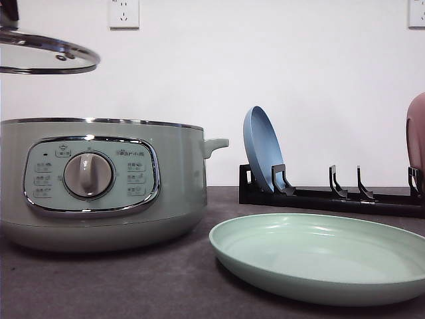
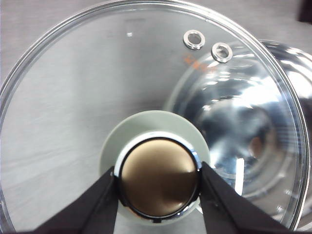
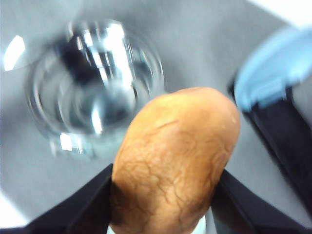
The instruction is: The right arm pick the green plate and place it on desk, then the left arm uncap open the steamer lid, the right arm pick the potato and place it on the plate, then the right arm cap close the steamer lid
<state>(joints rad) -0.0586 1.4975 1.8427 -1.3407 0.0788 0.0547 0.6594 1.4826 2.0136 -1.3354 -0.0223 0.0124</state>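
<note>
Resting flat on the dark grey desk [image 1: 133, 286], the green plate [image 1: 322, 256] is seen beside the steamer pot [image 1: 99, 183]. The steamer lid [image 2: 146, 97] is held by its knob [image 2: 158, 178] in the left gripper [image 2: 158, 195], raised over the pot's left side. The potato [image 3: 175, 156] is clamped in the right gripper [image 3: 163, 195]. A blue plate [image 1: 261, 147] stands in a black rack [image 1: 332, 196] before a white wall [image 1: 279, 60] with sockets [image 1: 124, 13].

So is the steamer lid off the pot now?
Off. The left gripper holds the lid by its knob, raised well clear of the pot.
</note>
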